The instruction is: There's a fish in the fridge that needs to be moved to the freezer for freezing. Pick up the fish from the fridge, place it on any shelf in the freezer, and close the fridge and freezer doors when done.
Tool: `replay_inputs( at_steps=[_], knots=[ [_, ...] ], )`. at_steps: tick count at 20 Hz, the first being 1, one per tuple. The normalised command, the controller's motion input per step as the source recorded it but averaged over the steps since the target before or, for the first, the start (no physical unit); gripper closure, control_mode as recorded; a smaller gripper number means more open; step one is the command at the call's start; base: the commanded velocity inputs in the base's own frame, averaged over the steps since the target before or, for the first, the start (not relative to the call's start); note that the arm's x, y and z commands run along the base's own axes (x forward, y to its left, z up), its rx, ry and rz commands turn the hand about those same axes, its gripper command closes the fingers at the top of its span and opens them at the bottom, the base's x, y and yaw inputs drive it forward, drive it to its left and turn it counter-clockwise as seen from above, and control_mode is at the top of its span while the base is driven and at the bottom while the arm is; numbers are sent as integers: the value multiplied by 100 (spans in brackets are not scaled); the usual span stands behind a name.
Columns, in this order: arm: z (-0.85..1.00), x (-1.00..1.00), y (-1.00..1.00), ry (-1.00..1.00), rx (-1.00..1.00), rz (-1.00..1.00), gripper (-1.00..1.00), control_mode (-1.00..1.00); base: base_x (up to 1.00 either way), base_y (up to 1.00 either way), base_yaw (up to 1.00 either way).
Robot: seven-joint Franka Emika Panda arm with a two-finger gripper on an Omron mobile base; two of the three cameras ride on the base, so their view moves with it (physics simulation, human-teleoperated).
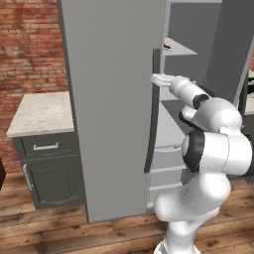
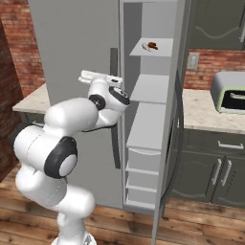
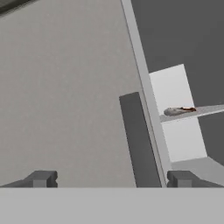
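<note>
Our gripper (image 3: 109, 178), fingers apart and holding nothing, faces the closed fridge door (image 1: 111, 99). The fish (image 3: 175, 111) lies on an upper freezer shelf (image 2: 155, 48), at centre right of the hand view. We judge the open freezer door (image 2: 173, 119) comes next.

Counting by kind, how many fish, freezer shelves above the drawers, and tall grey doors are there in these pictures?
fish: 1
freezer shelves: 3
tall grey doors: 2
Total: 6

A kitchen: tall freezer (image 2: 148, 110), stone counter (image 1: 42, 111), dark cabinets (image 2: 210, 167).
</note>
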Motion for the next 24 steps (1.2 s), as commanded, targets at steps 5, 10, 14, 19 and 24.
replay_inputs(
  at_steps=[5,10,14,19,24],
  knots=[
    [95,-87,0,-7,-8,0,-100,-100,0,0,0],
    [100,-86,-4,4,-11,0,-100,-100,0,0,0],
    [100,-72,0,16,-14,0,-100,-100,0,0,0],
    [100,-68,-5,33,-21,-1,-100,-100,0,0,0],
    [82,-55,-29,40,-19,-1,-100,-100,0,0,0]
  ],
)
